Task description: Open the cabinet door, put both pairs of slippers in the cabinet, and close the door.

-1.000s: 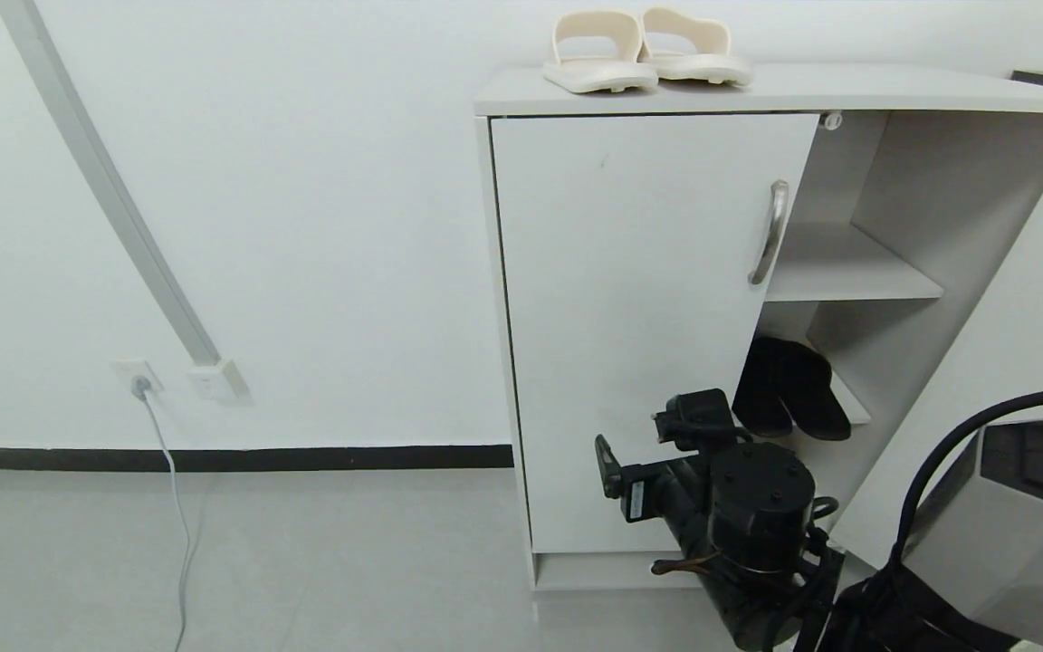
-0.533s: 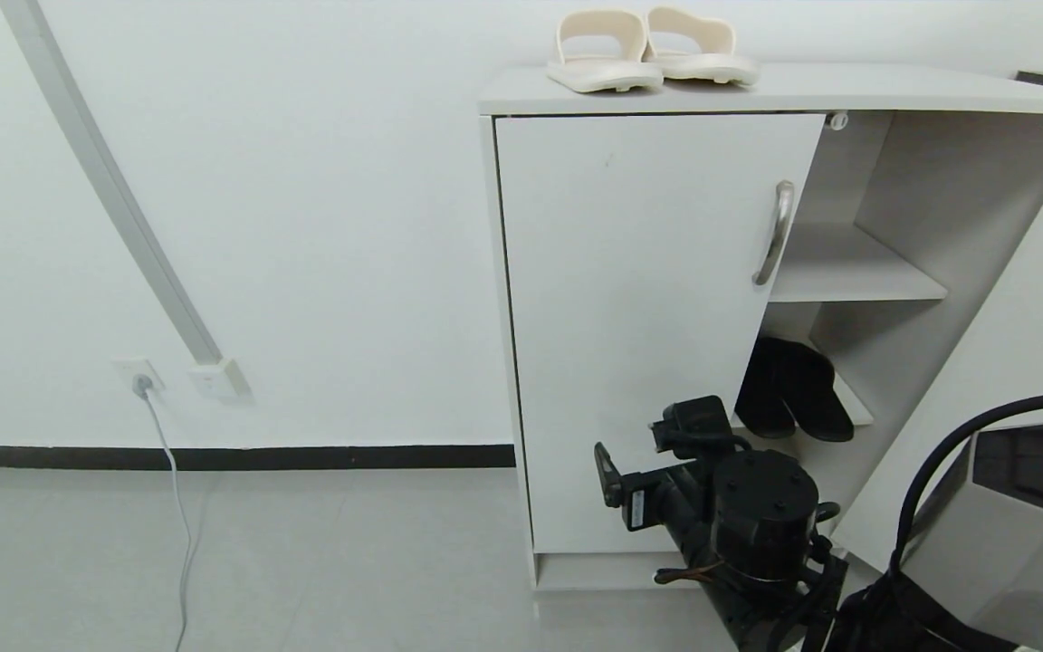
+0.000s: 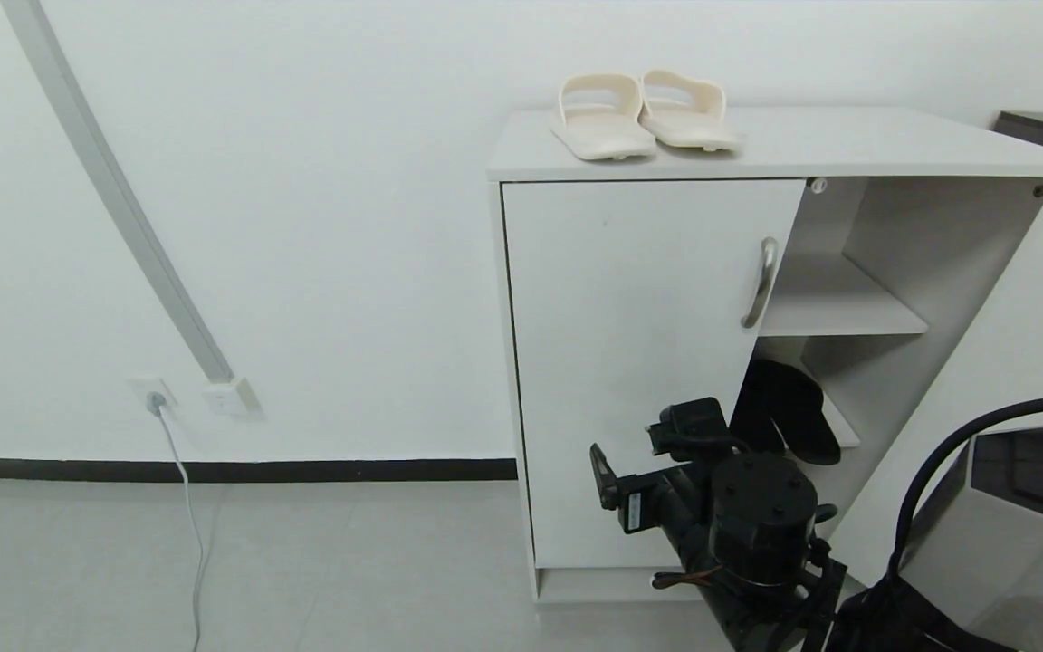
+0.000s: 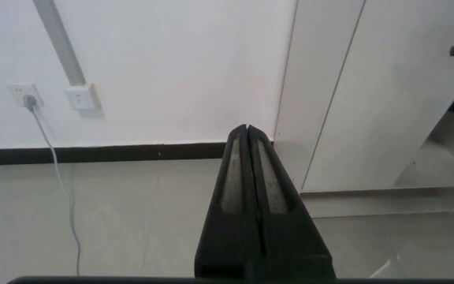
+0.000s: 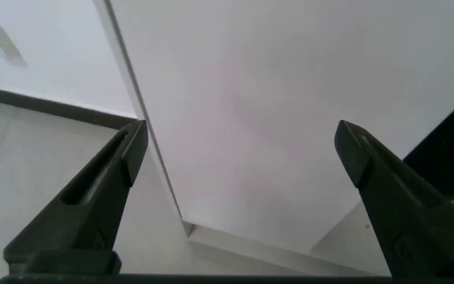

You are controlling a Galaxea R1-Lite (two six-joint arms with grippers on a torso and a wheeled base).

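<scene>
Both right fingers [image 5: 93, 193] spread, facing cabinet door [image 5: 274, 102].

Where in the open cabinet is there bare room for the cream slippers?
The upper shelf, between the closed left door and the open right door, is bare. The lower shelf is crowded: the black slippers lie across its visible part. The cabinet top right of the cream slippers is free.

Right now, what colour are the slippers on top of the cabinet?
The slippers are cream, clearest in the head view.
</scene>
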